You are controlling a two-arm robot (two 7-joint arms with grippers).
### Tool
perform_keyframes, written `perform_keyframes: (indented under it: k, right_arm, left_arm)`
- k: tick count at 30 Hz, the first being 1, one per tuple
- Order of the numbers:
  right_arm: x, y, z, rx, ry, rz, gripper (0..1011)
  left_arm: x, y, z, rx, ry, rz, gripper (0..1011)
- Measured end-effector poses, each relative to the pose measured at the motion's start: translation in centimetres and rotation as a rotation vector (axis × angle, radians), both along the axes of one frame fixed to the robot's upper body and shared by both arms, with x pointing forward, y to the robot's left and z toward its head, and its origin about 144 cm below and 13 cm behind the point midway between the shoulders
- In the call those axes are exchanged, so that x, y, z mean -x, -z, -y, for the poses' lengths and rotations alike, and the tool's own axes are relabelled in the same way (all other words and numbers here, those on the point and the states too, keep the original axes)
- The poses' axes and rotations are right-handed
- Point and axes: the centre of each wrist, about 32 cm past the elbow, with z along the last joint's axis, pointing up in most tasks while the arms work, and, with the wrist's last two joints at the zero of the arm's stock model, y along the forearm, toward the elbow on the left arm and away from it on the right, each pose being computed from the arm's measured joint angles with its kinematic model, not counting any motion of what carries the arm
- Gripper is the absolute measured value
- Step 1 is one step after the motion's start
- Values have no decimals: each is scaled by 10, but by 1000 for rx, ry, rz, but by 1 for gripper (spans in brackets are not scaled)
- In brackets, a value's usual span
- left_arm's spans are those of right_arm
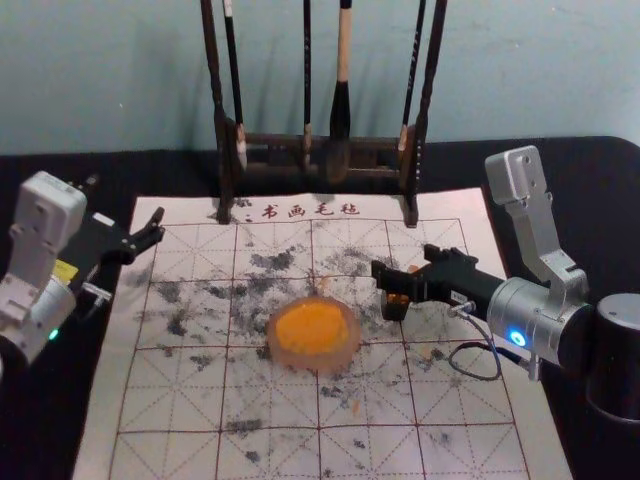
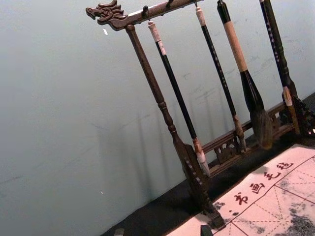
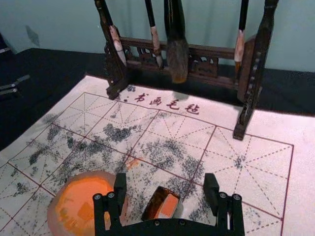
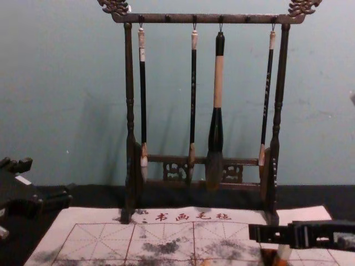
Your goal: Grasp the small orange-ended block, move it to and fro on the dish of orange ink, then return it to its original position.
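Black jaws on the right gripper (image 1: 404, 262) gape, block (image 3: 169, 205) untouched between — left gripper (image 1: 125, 198) open by the mat's edge (image 1: 116, 352).

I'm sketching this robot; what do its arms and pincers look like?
The right arm is silver-grey with a blue light, looped cable and black right pincer. The left arm, silver-grey too, has a green light, yellow label and black left pincer.

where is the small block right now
In the head view, the block is just right of the orange ink dish, at the open right end effector.
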Motion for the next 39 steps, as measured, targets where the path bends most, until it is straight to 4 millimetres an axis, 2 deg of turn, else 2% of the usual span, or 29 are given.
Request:
perform_keyframes:
  k: [19, 36, 39]
  right_arm:
    - [12, -4, 0, 8, 25, -33, 1000]
    - [13, -4, 0, 18, 19, -25, 1000]
    - [13, -4, 0, 17, 20, -25, 953]
  left_arm:
    - [0, 0, 0, 0, 0, 0, 1001]
    - [0, 0, 0, 0, 0, 0, 1001]
    - [0, 0, 0, 0, 0, 0, 1001]
